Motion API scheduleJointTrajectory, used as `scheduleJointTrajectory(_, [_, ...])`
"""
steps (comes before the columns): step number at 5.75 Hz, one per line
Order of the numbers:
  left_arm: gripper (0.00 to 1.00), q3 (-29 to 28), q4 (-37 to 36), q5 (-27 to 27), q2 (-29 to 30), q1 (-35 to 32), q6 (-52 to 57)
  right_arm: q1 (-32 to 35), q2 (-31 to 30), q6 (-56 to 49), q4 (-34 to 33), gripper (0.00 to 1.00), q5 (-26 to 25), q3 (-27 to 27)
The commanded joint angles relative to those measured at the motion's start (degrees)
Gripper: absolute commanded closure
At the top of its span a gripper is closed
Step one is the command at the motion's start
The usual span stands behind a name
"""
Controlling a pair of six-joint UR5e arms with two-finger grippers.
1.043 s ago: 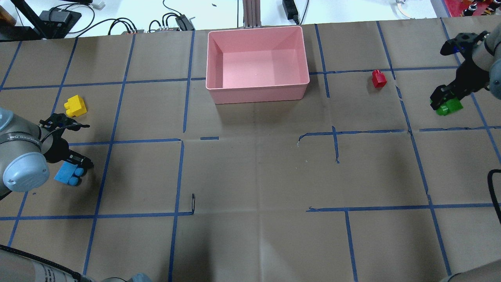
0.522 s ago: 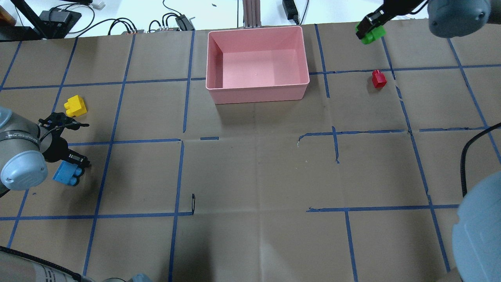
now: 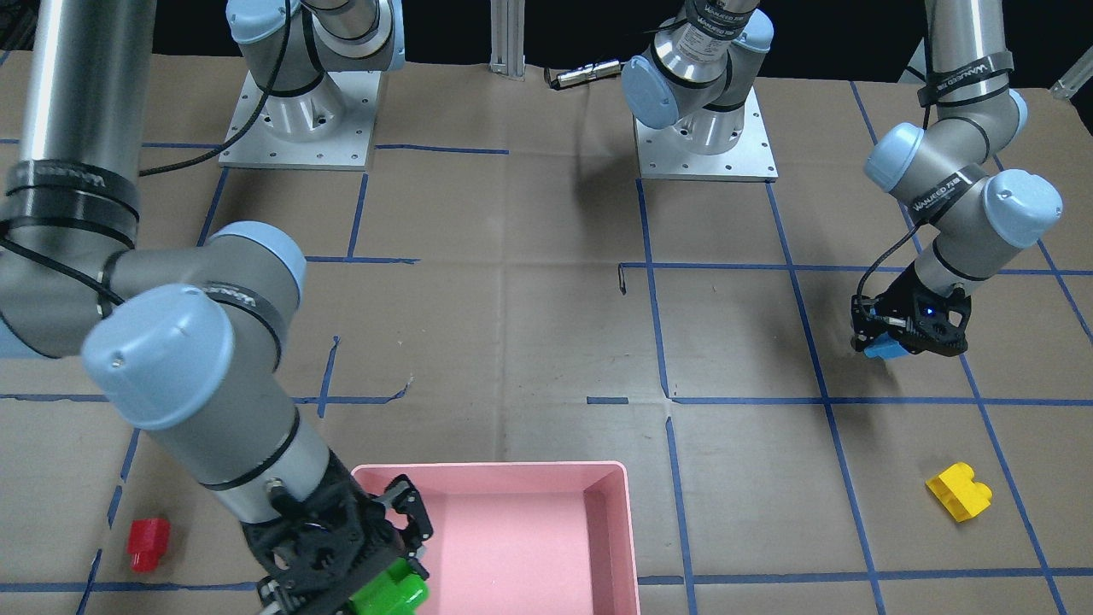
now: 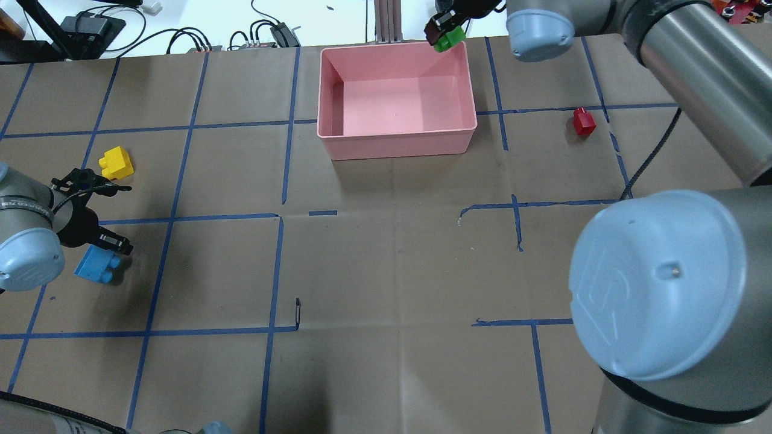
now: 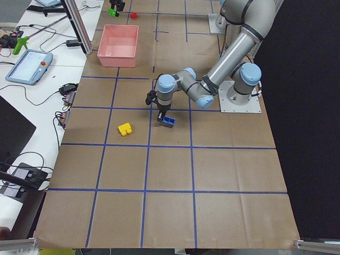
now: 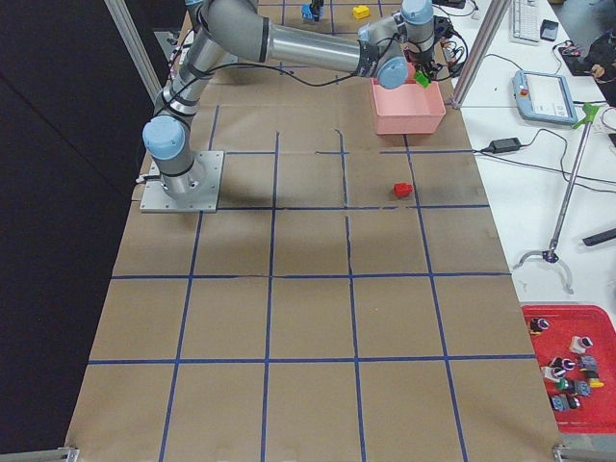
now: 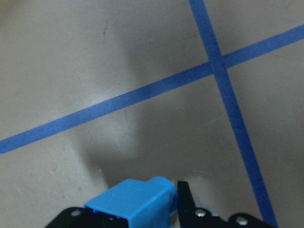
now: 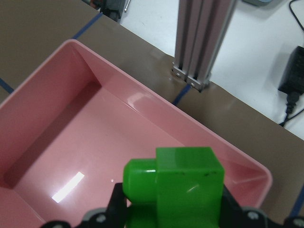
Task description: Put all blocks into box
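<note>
My right gripper (image 4: 445, 33) is shut on the bright green brick (image 4: 450, 41) and holds it over the far right corner of the empty pink box (image 4: 398, 144). The brick fills the bottom of the right wrist view (image 8: 175, 183), above the box's floor (image 8: 71, 156). My left gripper (image 4: 110, 246) is shut on the light blue brick (image 4: 94, 267) and holds it just above the table at the left; the brick also shows in the left wrist view (image 7: 133, 202). The yellow brick (image 4: 116, 163) lies beyond the left gripper. The red brick (image 4: 583, 121) lies right of the box.
An aluminium post (image 4: 386, 21) stands right behind the box, with cables and power adapters (image 4: 277, 33) on the white bench beyond. My right arm's elbow (image 4: 657, 283) covers the table's lower right in the overhead view. Blue tape lines grid the brown table.
My right gripper has carried the green brick from the table's right side, up and left, to the box's far right corner. My left gripper with the blue brick has risen slightly.
</note>
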State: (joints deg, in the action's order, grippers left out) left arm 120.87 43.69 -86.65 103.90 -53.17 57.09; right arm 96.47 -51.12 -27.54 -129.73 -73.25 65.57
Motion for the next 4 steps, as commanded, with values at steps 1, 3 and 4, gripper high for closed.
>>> scheduleJointTrajectory(1, [0.92,-6.21,6.63,0.08,-0.9,-0.7,-2.05,3.02,1.3,4.07,-1.24,0.56,-0.66,0.6])
scheduleJointTrajectory(3, [0.92,-21.3,23.29,0.61,0.42,-7.25,-10.71,2.94,0.94,3.46,-0.26,0.0,-0.49,2.02])
scheduleJointTrajectory(4, [0.92,-26.34,26.15,0.7,2.16,-11.12,-15.47,2.85,0.76,3.46,-0.18,0.0,-0.49,2.02])
